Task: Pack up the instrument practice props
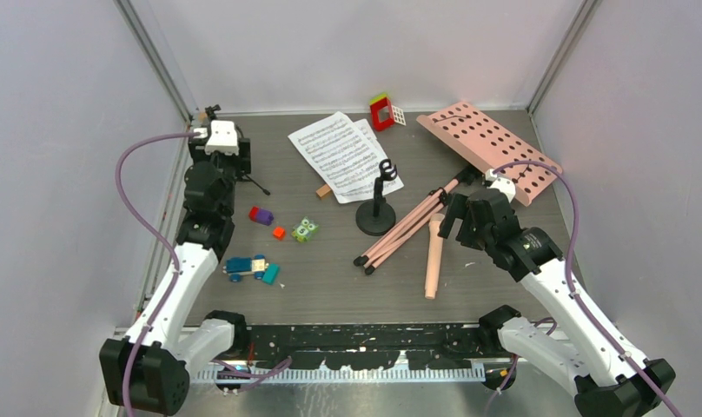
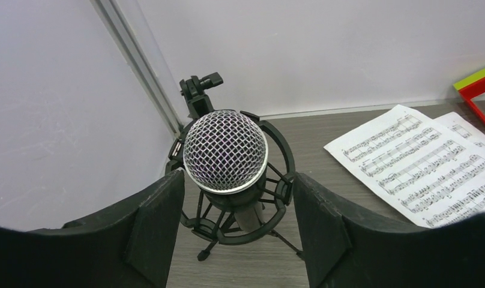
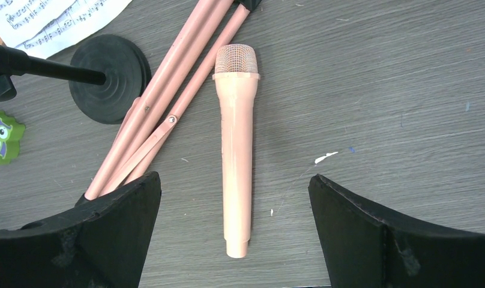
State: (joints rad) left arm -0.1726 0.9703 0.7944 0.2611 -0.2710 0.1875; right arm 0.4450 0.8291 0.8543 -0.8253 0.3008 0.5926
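Note:
The pink music stand lies flat, its perforated desk (image 1: 488, 148) at the back right and its folded legs (image 1: 407, 228) toward the middle. White sheet-music pages (image 1: 343, 155) lie at the back centre. The beige-pink microphone (image 1: 434, 256) lies beside the legs, near the black round-base stand (image 1: 376, 208). My right gripper (image 1: 456, 208) is open above this microphone (image 3: 237, 150), its jaws wide on either side and apart from it. My left gripper (image 1: 210, 132) is open in the back left corner around a black mesh-headed microphone (image 2: 225, 151) on a small tripod.
Toy blocks lie left of centre: a purple-red block (image 1: 261, 215), an orange one (image 1: 279, 233), a green owl (image 1: 305, 228) and a blue car (image 1: 246, 267). A red and green frame (image 1: 381, 111) stands at the back. Walls close in on three sides.

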